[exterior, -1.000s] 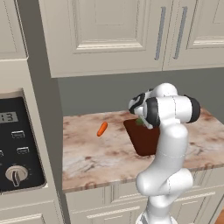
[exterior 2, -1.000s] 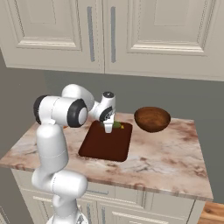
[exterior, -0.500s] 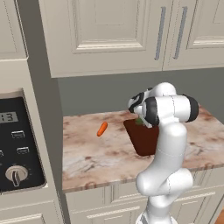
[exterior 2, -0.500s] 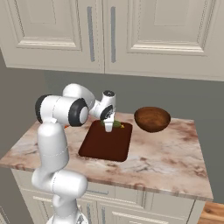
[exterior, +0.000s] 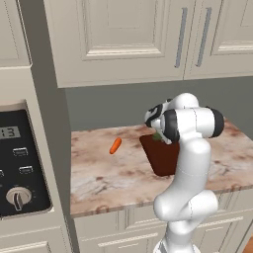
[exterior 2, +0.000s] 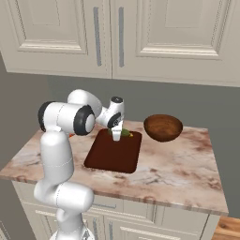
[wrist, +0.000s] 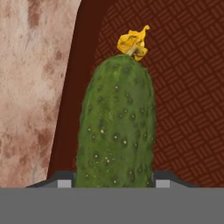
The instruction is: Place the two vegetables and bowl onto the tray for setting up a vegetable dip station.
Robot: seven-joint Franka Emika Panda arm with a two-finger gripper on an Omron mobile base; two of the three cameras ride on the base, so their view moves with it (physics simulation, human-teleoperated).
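Cucumber (wrist: 116, 127): clamped between the gripper (exterior 2: 116, 136) jaws, centre frame, low over the tray's (exterior 2: 101, 159) far end. Step: setting down the first vegetable; next, release. Carrot (exterior: 115, 145): left of centre, on counter (exterior: 99, 173). Bowl (exterior 2: 162, 127): right of tray, off it.

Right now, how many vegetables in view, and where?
2. The carrot lies on the counter, left of the tray. The cucumber is over the tray's far edge at the gripper. None seems hidden.
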